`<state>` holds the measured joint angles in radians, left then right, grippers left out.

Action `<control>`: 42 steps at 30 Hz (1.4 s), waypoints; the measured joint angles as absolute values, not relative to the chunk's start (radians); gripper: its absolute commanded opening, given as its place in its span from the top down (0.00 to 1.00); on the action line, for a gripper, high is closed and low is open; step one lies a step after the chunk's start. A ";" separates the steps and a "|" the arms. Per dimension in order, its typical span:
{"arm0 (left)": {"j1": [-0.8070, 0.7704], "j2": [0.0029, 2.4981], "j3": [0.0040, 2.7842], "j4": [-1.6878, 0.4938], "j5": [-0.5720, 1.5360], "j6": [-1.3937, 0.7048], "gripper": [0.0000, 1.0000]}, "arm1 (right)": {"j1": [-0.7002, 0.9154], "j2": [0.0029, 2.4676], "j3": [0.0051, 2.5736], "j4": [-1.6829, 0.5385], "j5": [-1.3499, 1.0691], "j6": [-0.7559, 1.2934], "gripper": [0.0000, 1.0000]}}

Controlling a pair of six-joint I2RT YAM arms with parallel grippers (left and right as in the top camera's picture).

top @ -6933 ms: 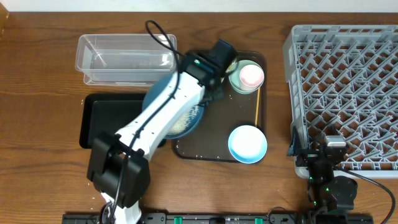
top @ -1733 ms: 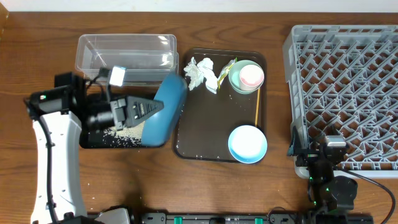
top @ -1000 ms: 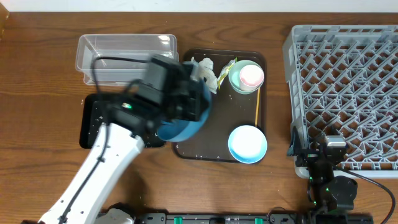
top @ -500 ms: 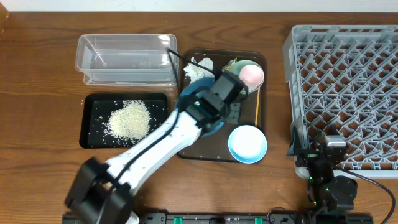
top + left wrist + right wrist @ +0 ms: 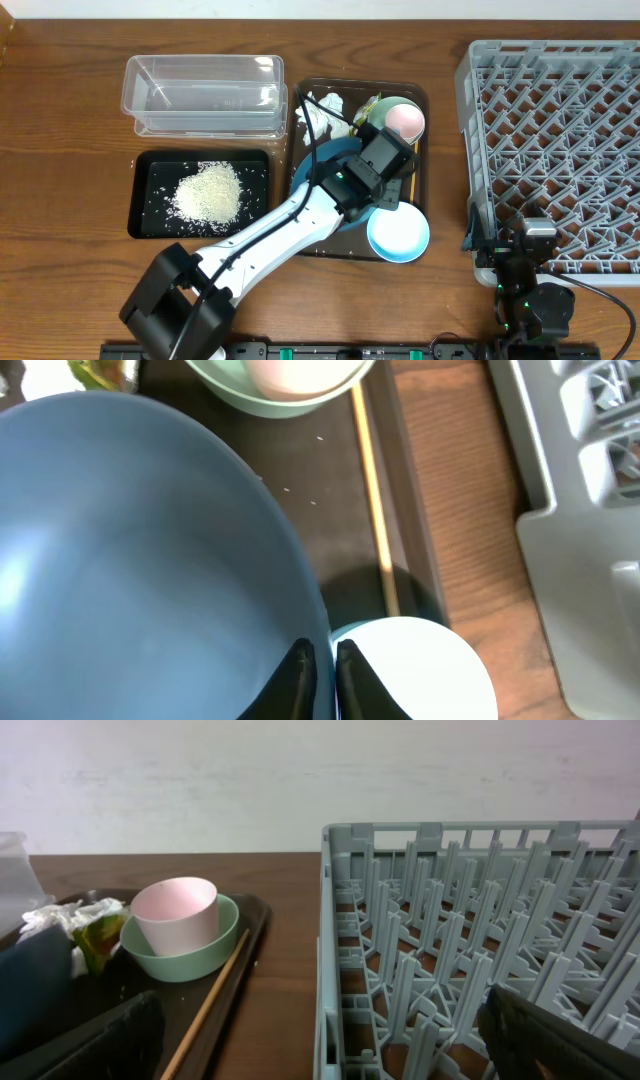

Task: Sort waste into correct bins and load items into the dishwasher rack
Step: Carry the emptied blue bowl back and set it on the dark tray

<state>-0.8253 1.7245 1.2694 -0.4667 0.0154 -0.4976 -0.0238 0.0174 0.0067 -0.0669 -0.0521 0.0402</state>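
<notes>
Pinching the rim of the blue plate [image 5: 130,580] between closed fingers, your left gripper [image 5: 320,660] held it over the brown tray [image 5: 421,110] beside the light-blue bowl [image 5: 398,231], while the rice [image 5: 208,192] lay heaped in the black tray [image 5: 150,162] and your right gripper [image 5: 525,240] sat spread wide by the rack [image 5: 560,150].

Bright, even light is given from above. A soft shadow is cast just beyond the left fingers [image 5: 298,672]; the right fingers [image 5: 90,1042] are blurred.

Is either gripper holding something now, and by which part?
The left gripper holds the blue plate by its rim. The right gripper is open and empty.
</notes>
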 measured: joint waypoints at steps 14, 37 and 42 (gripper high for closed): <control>-0.821 1.717 1.269 -0.466 -0.002 -0.463 0.48 | -0.024 0.017 0.007 -0.067 -0.052 0.040 0.01; -0.479 1.758 1.506 -0.761 0.215 -0.334 0.94 | -0.024 0.017 0.007 -0.067 -0.052 0.040 0.01; -0.504 1.890 1.503 -0.813 0.207 -0.368 0.94 | -0.024 0.017 0.007 -0.067 -0.052 0.040 0.01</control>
